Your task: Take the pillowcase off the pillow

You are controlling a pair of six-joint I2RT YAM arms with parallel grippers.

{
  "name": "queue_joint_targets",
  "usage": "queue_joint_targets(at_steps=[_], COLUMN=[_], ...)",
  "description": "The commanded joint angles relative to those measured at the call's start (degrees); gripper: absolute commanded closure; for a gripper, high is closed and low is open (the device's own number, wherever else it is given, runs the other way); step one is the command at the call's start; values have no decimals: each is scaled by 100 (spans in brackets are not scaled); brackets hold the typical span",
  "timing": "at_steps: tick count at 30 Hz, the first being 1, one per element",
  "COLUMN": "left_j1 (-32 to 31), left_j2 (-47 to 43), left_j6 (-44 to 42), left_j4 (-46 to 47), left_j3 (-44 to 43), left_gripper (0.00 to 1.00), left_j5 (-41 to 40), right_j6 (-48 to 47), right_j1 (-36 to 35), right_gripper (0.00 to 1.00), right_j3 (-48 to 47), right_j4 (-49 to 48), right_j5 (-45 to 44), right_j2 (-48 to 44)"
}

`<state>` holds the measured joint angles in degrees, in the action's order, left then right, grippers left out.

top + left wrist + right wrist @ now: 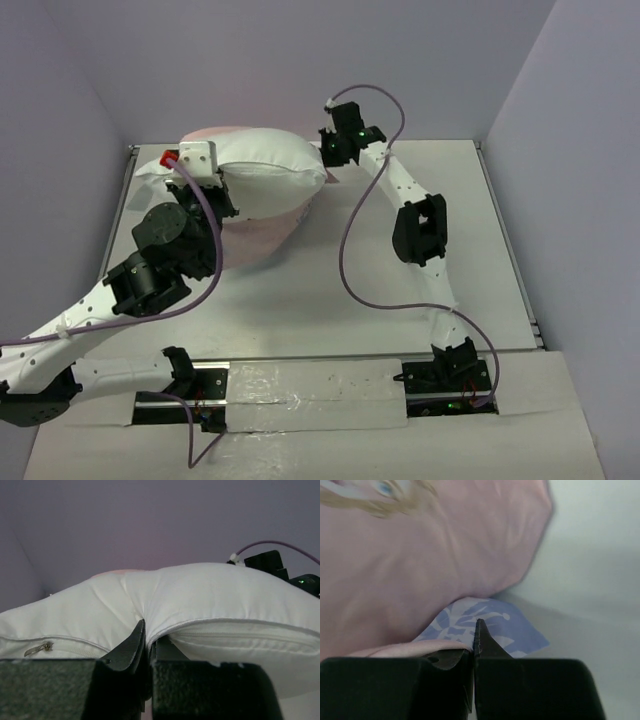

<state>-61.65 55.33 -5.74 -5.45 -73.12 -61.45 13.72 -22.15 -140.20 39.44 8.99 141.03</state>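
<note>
On the left, the left claw (223,186) (147,645) is closed tight on the near seam of the pillow (270,170) (210,595), a fold of white cloth bunched between its fingers (a small zip pull (45,648) shows on the seam just left of the grip). The pillow sits toward the far left of the table (330,310), raised and mostly bare. The pillowcase (262,245) (420,555) lies slack under it, pink side up, spilling out toward the near side.

At the pillow's right end, the right claw (328,165) (475,640) is shut with no gap between its fingers. A pink edge of the pillowcase runs right up to them and looks pinched there, with a blue snowflake-printed corner just beyond the tips.

This looks like the pulling-apart step, well along, since most of the pillow is already out of its cover. The next move calls for the two arms to separate: the left lifting or holding the pillow, the right letting go and then gripping again. If the cloth slips free, it should re-grip.
</note>
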Motion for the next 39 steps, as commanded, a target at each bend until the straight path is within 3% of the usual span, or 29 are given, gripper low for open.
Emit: queue_joint_targets(at_steps=[1,6,9,11,12,13,14,15,16,17,18,20,24,27,30,33,39], left_j1=[48,48,48,48,48,48,48,48,56,56,65,91,100,100,92,92,92], left_j2=[-216,-14,127,328,408,600,723,829,1022,1137,1260,1646,2139,2359,2500,2667,3027], left_j6=[-533,-525,-332,-70,45,160,430,520,843,1307,1660,2415,2595,2543,2516,2569,2736], left_j4=[1880,1864,1715,1434,1363,1232,1153,1073,881,705,408,-190,-70,244,492,571,607], left_j3=[-1054,-1468,-1468,-1451,-1407,-1363,-1328,-1214,-1144,-1108,-1177,-1292,-1152,-740,-432,-291,-361], left_gripper=[100,100,100,100,100,100,100,100,100,100,100,100,100,100,100,100,100], left_j5=[-315,1,115,265,274,222,186,160,195,534,816,1753,2818,3924,4745,4967,5442], right_j6=[394,423,28,-140,-202,-194,-142,-2,34,313,533,1016,2080,2424,2766,3224,4331], right_j1=[553,879,888,879,888,879,879,879,888,888,897,1019,1240,1240,1275,1345,1345], right_gripper=[100,100,99,81,57,49,39,18,15,2,0,0,0,0,0,0,0], right_j3=[96,370,1157,1651,2132,2364,2627,3195,3497,3865,4582,5315,7589,8497,8877,9001,9273], right_j4=[890,935,207,-381,-541,-647,-831,-894,-955,-1078,-1096,-1105,-1781,-2028,-1941,-1905,-2537], right_j5=[-1576,-1876,-928,200,495,716,840,728,579,316,-496,-1020,-636,-539,-495,-495,39], right_j2=[337,320,-195,-627,-1143,-1435,-1751,-2094,-2828,-3218,-3614,-4748,-6769,-8264,-9370,-10180,-10307])
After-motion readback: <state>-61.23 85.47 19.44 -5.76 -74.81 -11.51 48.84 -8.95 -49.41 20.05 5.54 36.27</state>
